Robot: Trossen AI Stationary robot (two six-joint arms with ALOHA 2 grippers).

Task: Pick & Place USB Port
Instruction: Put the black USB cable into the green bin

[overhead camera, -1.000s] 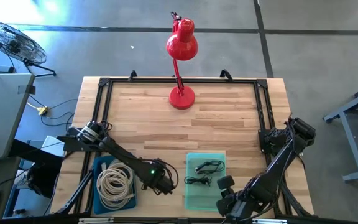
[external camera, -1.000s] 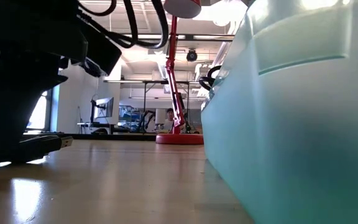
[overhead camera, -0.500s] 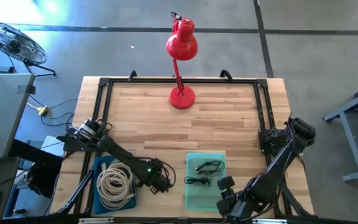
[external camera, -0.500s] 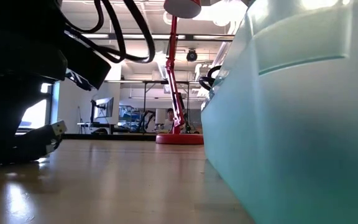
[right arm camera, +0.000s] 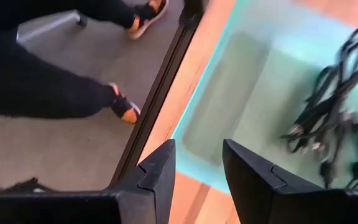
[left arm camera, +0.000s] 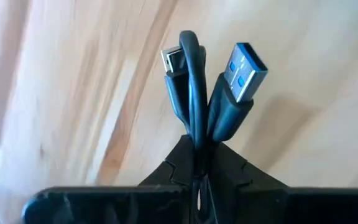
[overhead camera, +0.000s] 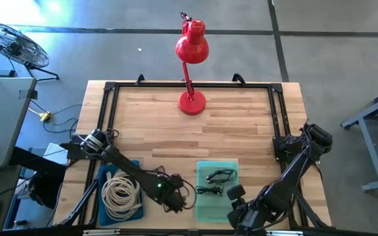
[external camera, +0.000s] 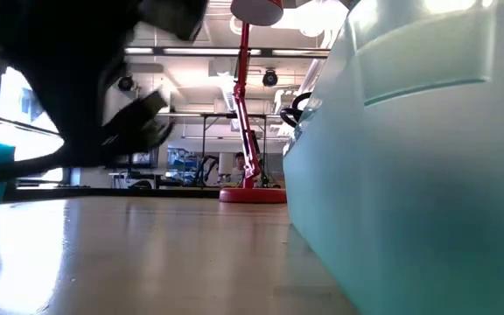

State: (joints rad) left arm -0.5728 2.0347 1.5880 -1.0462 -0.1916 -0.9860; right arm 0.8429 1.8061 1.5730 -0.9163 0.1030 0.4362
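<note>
Left tool (left arm camera: 199,163) pinching a folded black USB cable (left arm camera: 207,93) above the wooden table (overhead camera: 195,131).

Seen only from the left wrist: blue-tongued USB-A plug and smaller plug poking up between pressed-together fingers. From above: left arm stretched low between the blue bin of coiled white cable (overhead camera: 119,190) and the translucent teal tray (overhead camera: 216,203). Right tool (right arm camera: 197,169) spread, empty, at the tray's near edge.
</note>
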